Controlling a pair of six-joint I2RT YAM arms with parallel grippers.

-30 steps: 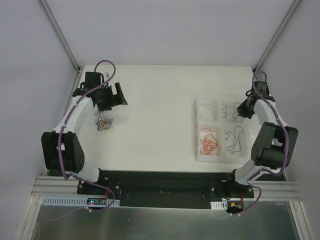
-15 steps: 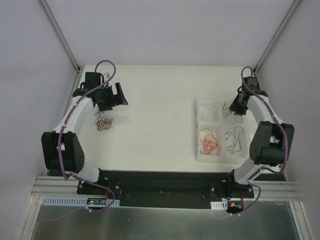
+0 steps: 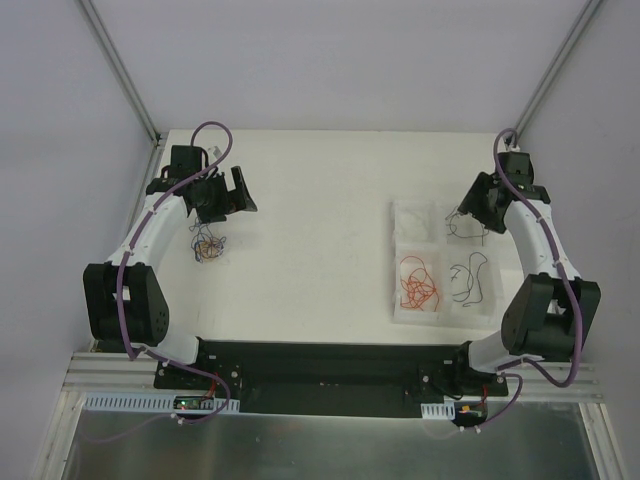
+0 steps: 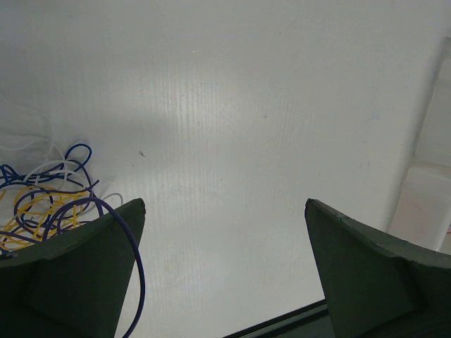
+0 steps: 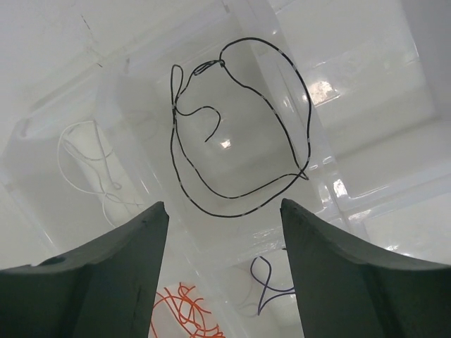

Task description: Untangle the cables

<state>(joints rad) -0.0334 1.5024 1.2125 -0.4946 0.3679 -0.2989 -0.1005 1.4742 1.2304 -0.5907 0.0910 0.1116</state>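
A small tangle of blue, yellow and white cables (image 3: 207, 243) lies on the table at the left, also seen as the tangle (image 4: 44, 198) low in the left wrist view. My left gripper (image 3: 242, 192) hovers just beyond it, open (image 4: 225, 204) and empty; one blue loop crosses in front of its left finger (image 4: 84, 274). My right gripper (image 3: 468, 208) hangs open (image 5: 225, 205) over the clear tray (image 3: 395, 262). Below it a black cable (image 5: 239, 127) lies free in the far right compartment.
The tray's other compartments hold sorted strands: white (image 5: 91, 169), orange-red (image 3: 419, 283) and a dark one (image 3: 468, 279). The tray's corner (image 4: 430, 197) shows at the right in the left wrist view. Frame posts stand at the table's back corners.
My right gripper has opened from shut and let the black cable go into the far right compartment, and the arm has shifted up and back. The left arm has not moved.
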